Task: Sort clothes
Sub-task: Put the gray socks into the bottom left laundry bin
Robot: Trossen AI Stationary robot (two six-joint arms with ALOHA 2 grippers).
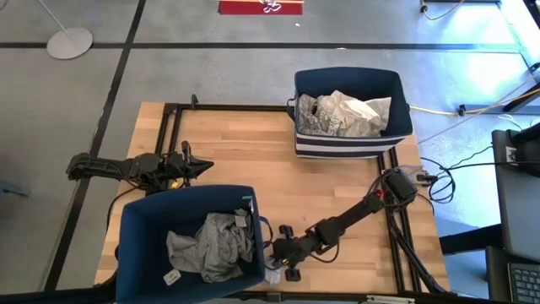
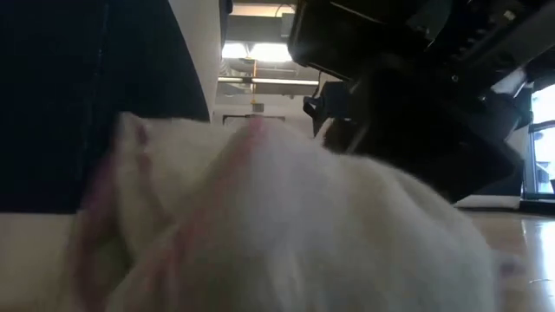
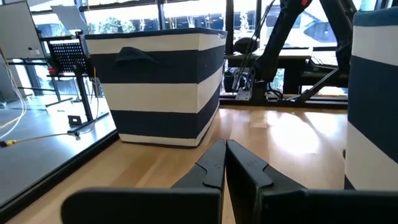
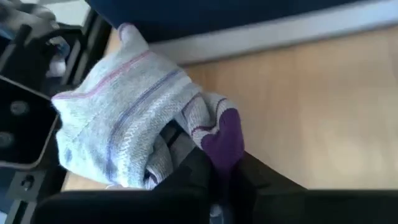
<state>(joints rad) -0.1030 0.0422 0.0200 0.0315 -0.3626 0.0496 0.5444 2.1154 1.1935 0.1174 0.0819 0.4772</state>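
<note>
Fingers of my right gripper (image 4: 214, 177) are pinched closed on a small grey sock with purple toe and stripes (image 4: 134, 115), low on the table (image 1: 337, 177) at about 6 o'clock, just beside the near bin (image 1: 135, 245). A grey garment (image 1: 211, 245) lies in that bin. White printed clothes (image 1: 342, 114) fill the far bin (image 1: 350, 143) at 1 o'clock. My left gripper (image 3: 224, 162) waits at 9 o'clock, fingers pressed together, holding nothing.

Grey floor (image 1: 211, 59) with dark lines, bright windows (image 3: 186, 15) beyond the wooden table (image 1: 253, 152)
</note>
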